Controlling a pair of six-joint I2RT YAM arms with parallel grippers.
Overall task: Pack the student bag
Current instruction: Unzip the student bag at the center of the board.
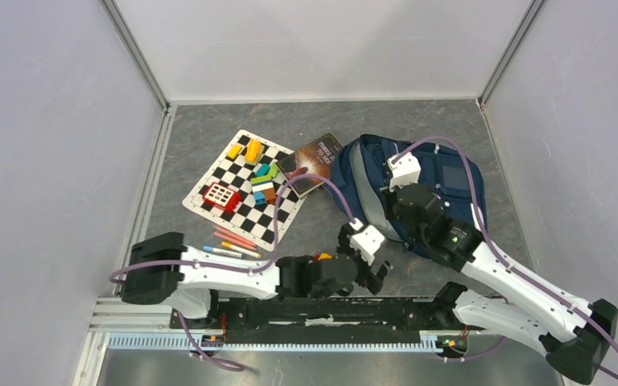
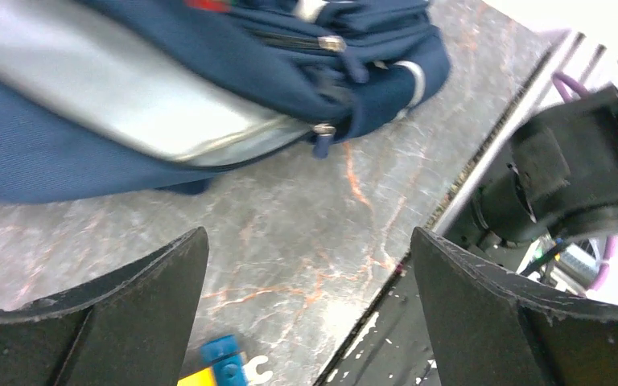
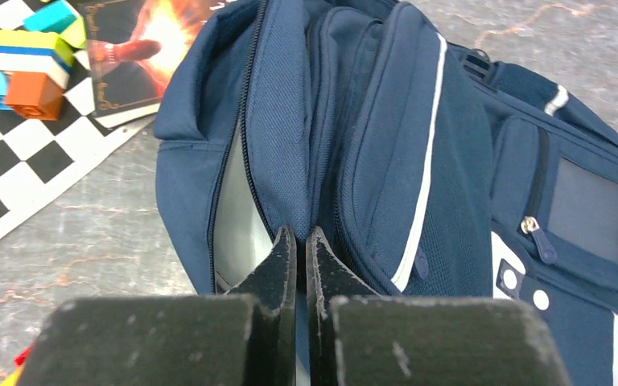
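Observation:
The student bag [image 1: 451,173], navy blue with a pale grey stripe, lies at the centre right of the table. Its main zip is open in the right wrist view [image 3: 451,161], showing a pale lining. My right gripper [image 1: 393,199] sits on the bag's near left part. Its jaws [image 3: 300,241] are shut on a fold of navy fabric at the opening's edge. My left gripper [image 1: 376,272] hovers high over bare table just in front of the bag. It is open and empty [image 2: 306,265], with the bag [image 2: 88,153] lying beyond its fingertips.
A chequered mat [image 1: 245,186] with several toy blocks and a red box [image 1: 220,195] lies left of the bag. A dark book [image 1: 314,163] overlaps the mat's corner beside the bag. Pens [image 1: 229,241] lie near the left arm. A small blue-yellow piece [image 2: 217,362] lies under my left gripper. The front rail [image 2: 467,185] is close.

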